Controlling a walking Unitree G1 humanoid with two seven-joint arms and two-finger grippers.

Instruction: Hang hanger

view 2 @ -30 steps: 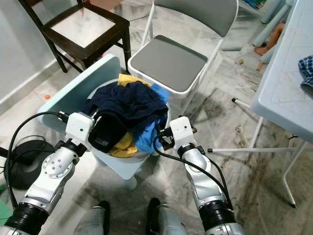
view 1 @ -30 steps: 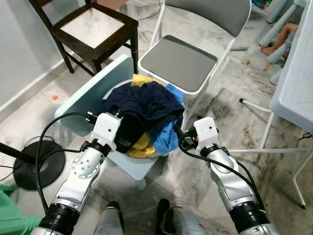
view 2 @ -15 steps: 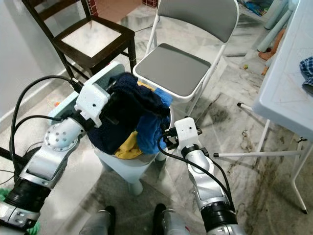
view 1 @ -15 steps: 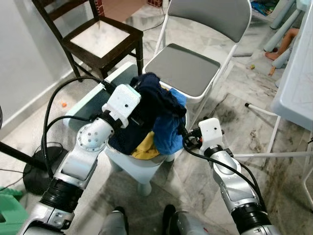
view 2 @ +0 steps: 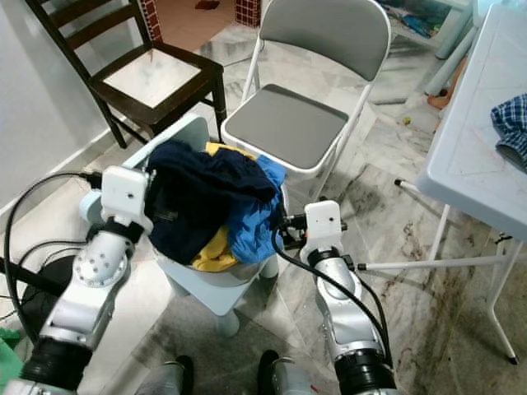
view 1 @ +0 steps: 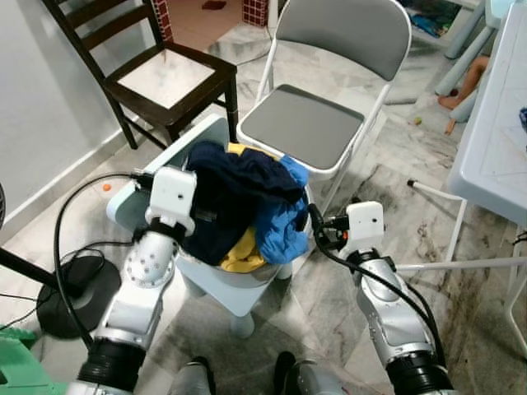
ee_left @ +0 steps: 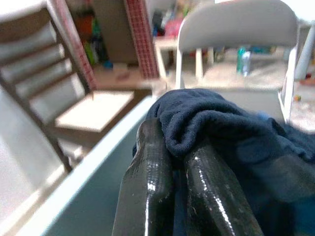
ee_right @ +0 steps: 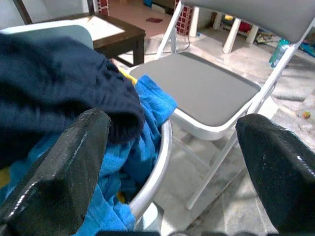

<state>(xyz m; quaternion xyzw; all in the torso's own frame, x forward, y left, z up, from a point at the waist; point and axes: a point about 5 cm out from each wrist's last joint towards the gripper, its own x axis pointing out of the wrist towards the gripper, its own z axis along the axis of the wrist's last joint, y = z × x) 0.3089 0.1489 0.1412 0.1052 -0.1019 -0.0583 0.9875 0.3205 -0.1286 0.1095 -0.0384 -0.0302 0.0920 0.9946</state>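
The left gripper [ee_left: 184, 196] had risen since the earlier frame, jaws clamped on the dark navy cloth garment [view 1: 235, 185] heaped in the round white basket [ee_right: 155, 167]. The right gripper [ee_right: 167, 177] hovered beside the basket's rim, jaws spread wide.

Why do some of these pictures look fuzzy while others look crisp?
The left eye view is sharp and evenly lit, showing the pile of clothes plainly. In the left wrist view, the left hand sits close, its shiny fingers crisp, with glare streaks, while the background blurs. In the right wrist view, the right hand's fingers loom soft and dark; the grey chair is clearer.
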